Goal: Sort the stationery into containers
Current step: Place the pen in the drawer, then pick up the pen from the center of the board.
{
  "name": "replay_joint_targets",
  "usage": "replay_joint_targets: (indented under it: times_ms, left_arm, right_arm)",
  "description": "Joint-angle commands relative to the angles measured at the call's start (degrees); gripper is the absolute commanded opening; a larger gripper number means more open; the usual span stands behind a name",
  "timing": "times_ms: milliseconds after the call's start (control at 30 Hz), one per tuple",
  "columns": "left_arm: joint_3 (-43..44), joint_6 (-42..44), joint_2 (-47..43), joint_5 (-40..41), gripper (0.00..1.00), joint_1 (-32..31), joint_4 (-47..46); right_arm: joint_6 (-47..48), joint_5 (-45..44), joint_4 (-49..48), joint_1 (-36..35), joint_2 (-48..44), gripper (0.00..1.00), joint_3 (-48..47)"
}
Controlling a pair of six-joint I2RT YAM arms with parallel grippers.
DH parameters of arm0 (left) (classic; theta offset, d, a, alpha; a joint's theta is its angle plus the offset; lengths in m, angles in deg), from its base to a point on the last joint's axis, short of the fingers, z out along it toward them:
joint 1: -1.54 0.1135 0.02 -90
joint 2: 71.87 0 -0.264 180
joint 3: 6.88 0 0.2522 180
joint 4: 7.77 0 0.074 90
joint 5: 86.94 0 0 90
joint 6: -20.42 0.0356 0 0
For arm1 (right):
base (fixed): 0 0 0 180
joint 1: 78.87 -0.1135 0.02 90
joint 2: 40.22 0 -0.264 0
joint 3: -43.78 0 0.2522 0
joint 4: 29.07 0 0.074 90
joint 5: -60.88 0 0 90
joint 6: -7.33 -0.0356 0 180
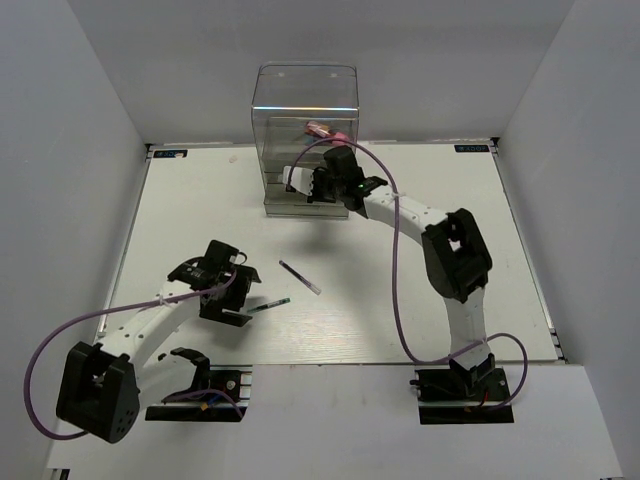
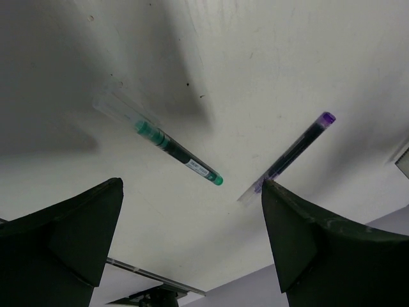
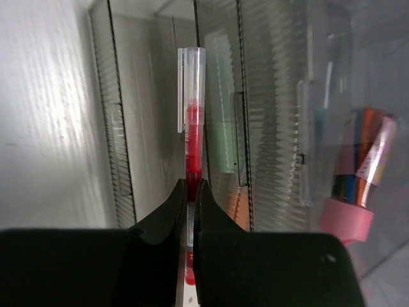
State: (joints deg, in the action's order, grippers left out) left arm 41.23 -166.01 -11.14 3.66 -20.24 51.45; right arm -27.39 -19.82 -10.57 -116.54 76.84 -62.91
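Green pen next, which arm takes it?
Left. The left gripper hangs open just above the green pen; the right gripper is shut on the red pen at the drawer cabinet.

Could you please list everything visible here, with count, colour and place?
Clear plastic drawer cabinet: one, transparent, table's far middle.
Thin red clear-capped pen: one, red, gripped, pointing at the cabinet.
Thin green-and-black pen: one, lying on the table under the left gripper.
Thin dark purple-tipped pen: one, on the table beside it, apart.
Pink-capped tube: one, multicoloured, inside the cabinet.
White table: one.
Left gripper: one, black, open.
Right gripper: one, black, shut on the red pen.
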Motion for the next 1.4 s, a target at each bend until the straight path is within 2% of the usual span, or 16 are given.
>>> replay_joint_targets:
  times_ms: [0,200,233,267,300,333,400,600,633,733,800,867,1100,1267,1367]
  left_arm:
    - [0.90,-0.52,0.88,-0.16,0.99,-0.19,-0.63]
    - [0.90,-0.52,3.42,-0.16,0.96,-0.19,-0.63]
    - [0.90,-0.52,3.43,-0.16,0.95,-0.19,-0.63]
    - [0.90,-0.52,4.13,-0.16,0.93,-0.19,-1.15]
    - [0.90,-1.04,5.09,-0.68,0.93,-0.19,-1.15]
    - [0.90,-1.05,5.62,-0.69,0.92,-0.19,-1.68]
    - [1.42,-1.05,7.03,-0.69,0.89,-0.19,-1.68]
    - [4.49,-1.05,12.83,-0.69,0.81,-0.19,0.16]
    - [4.50,-1.05,13.44,-0.69,0.80,-0.19,0.16]
    - [5.11,-1.05,15.82,-0.69,0.73,-0.19,0.16]
    - [5.11,-1.05,17.05,-0.69,0.67,-0.19,-1.58]
    - [5.11,-1.05,19.16,-0.69,0.62,-0.19,-2.12]
    - [6.78,-1.05,23.90,-0.16,0.49,-0.72,-2.12]
    - [6.78,-0.35,25.05,-0.16,0.28,-0.72,-4.75]
    - [7.40,2.02,24.27,-0.16,0.21,-0.72,-7.83]
  right_arm:
    - [5.18,-0.07,-0.16,0.67,3.78,0.00,-4.72]
    - [5.62,-0.42,0.01,1.72,8.27,0.00,-8.32]
    - [5.53,-0.42,-0.16,1.72,8.28,0.05,-8.24]
    - [5.19,-0.42,0.10,1.64,8.28,0.14,-8.15]
    - [4.75,-0.34,0.19,1.72,8.19,0.30,-7.71]
    - [4.57,-0.25,0.28,1.72,7.67,0.36,-7.54]
    - [2.99,0.28,0.10,1.99,6.70,0.41,-6.31]
    - [-3.68,3.09,-1.12,2.51,0.30,0.48,-0.42]
    - [-5.09,3.53,-1.48,2.43,-1.46,0.53,2.89]
    - [-8.43,5.37,-3.23,2.60,-6.38,0.58,9.30]
    - [-9.75,7.04,-4.03,2.69,-9.38,0.72,13.09]
    - [-12.57,8.53,-3.94,2.69,-13.05,0.90,16.00]
    - [-22.50,9.60,-2.10,3.65,-19.23,0.90,20.85]
    - [-24.61,9.60,-1.13,5.23,-20.81,0.90,21.73]
    - [-23.92,8.46,0.62,5.59,-21.34,0.90,21.91]
